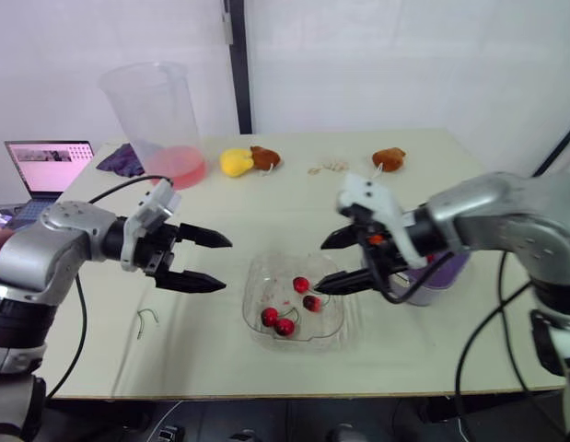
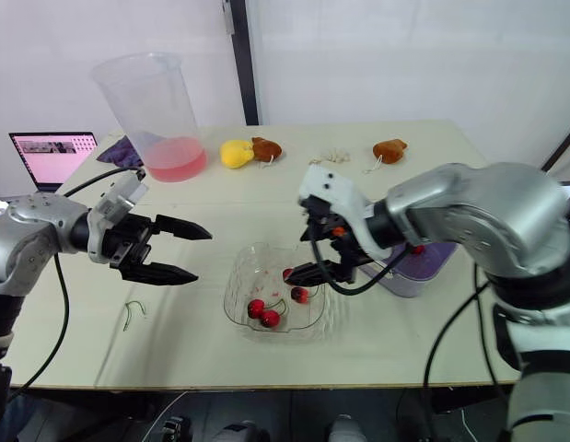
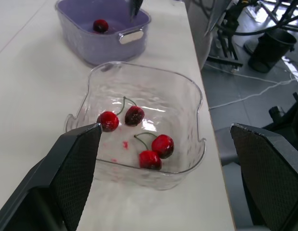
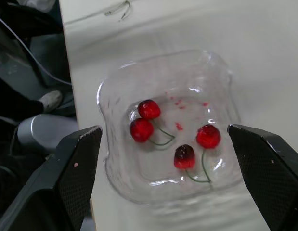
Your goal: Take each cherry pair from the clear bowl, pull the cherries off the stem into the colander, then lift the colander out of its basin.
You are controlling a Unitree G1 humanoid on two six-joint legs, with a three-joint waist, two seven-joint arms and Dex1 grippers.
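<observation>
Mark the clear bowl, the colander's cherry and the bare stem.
clear bowl (image 3: 201, 103), left wrist view, rim.
colander's cherry (image 3: 100, 25), left wrist view, middle.
bare stem (image 1: 148, 319), left eye view, curve.

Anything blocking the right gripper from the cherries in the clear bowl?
Nothing visible. The right gripper hovers open above the clear bowl. The cherry pairs lie uncovered on the bowl's bottom, with only open air between them and the fingers.

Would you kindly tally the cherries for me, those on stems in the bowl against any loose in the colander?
Stemmed cherries in the clear bowl: 4
Loose cherry visible in the purple colander: 1
Total: 5 cherries
</observation>
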